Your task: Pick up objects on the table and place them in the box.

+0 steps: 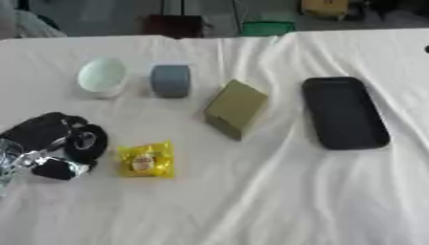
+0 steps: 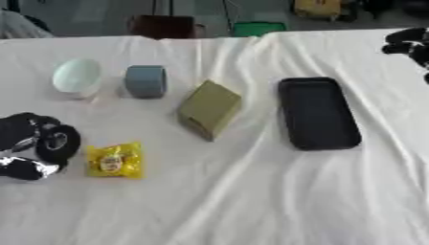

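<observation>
The fingers of the left hand (image 1: 52,143) look open and empty, just left of the yellow packet (image 1: 147,160); the right hand (image 2: 409,43) is far off.

On the white-draped bench (image 1: 251,201), a black tray (image 1: 344,113) lay toward the right edge. A pale green bowl (image 1: 102,76), grey cup, olive box (image 1: 235,108) and yellow packet (image 1: 147,160) lay leftward. The left hand (image 1: 52,143) rested at the left edge, beside the packet.
</observation>
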You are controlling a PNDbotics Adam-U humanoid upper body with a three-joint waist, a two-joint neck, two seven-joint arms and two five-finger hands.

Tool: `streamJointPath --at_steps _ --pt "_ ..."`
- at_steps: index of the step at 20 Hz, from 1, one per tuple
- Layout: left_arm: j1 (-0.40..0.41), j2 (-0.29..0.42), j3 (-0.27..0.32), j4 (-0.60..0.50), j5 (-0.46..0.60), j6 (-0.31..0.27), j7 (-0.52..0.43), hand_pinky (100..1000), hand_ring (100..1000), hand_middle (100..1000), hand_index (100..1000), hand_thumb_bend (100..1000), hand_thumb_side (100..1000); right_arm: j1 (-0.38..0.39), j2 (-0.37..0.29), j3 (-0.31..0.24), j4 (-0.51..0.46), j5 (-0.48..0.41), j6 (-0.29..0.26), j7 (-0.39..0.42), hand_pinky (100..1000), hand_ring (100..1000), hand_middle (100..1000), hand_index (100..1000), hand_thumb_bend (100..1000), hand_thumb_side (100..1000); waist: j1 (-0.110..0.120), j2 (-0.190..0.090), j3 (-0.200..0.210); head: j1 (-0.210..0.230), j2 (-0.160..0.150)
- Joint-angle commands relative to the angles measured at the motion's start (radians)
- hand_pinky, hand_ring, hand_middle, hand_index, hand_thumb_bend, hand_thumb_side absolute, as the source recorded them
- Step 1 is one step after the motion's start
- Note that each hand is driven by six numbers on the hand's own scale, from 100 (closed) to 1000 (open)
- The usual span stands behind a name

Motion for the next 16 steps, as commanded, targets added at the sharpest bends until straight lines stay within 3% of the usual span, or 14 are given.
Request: streamJointPath --at_steps 1,10,12,13,16 --pt "-0.011 0.012 0.007 0.020 0.012 0.009 0.000 1000 935 889 629 116 277 -0.013 -0.017 -0.005 -0.012 0.000 -0.005 0.004 683 674 811 883 100 782 -0.005 -0.012 -0.001 0.000 0.004" --pt "-0.014 0.019 0.022 0.006 0.106 0.008 -0.078 1000 940 882 578 100 269 -0.014 -0.018 -0.006 -0.010 0.000 -0.004 0.004 683 673 811 883 100 782 -0.001 -0.013 -0.004 -0.003 0.004" --pt "-0.014 0.021 0.027 -0.008 0.118 0.005 -0.098 1000 941 883 579 120 277 -0.015 -0.019 -0.007 -0.010 0.000 -0.004 0.003 683 673 811 883 100 781 -0.001 -0.013 -0.004 -0.003 0.004" --pt "-0.014 0.022 0.028 -0.013 0.122 0.004 -0.108 1000 944 886 587 174 286 -0.015 -0.019 -0.007 -0.010 0.000 -0.004 0.003 683 673 811 883 100 781 0.000 -0.013 -0.004 -0.003 0.004" --pt "-0.014 0.026 0.031 -0.024 0.132 -0.001 -0.137 1000 943 885 586 193 288 -0.015 -0.019 -0.007 -0.011 0.000 -0.004 0.003 683 673 811 883 100 780 0.001 -0.014 -0.005 -0.004 0.004"
